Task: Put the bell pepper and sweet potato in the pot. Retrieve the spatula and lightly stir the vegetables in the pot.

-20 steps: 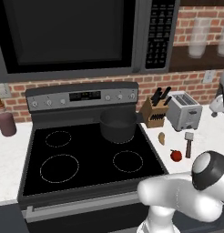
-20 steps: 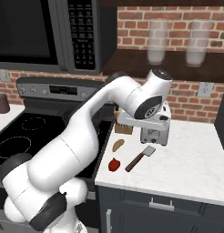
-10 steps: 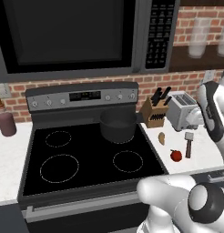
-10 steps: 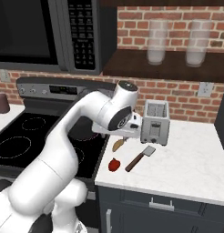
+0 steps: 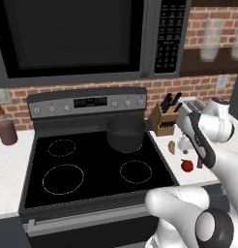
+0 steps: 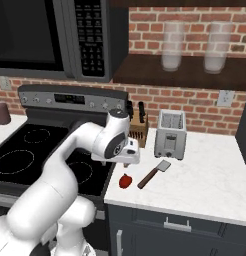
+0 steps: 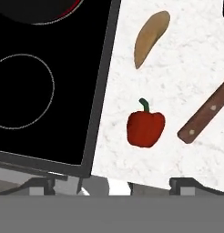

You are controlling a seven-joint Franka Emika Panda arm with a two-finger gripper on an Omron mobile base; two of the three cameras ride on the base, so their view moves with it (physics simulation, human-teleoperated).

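White speckled worktop [image 7: 177,68] carries the bell pepper [image 7: 145,128], the sweet potato [image 7: 150,37] at its twelve o'clock, the spatula [image 7: 205,113] at three.

bell pepper [image 7: 145,128] red | sweet potato [image 7: 151,38] tan | pot [image 5: 126,133] dark grey

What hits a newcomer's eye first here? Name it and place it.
The white arm sweeps across the stove, its open claw hanging over the red pepper on the counter. Next to the pepper lie the sweet potato and spatula; the pot sits on a rear burner.
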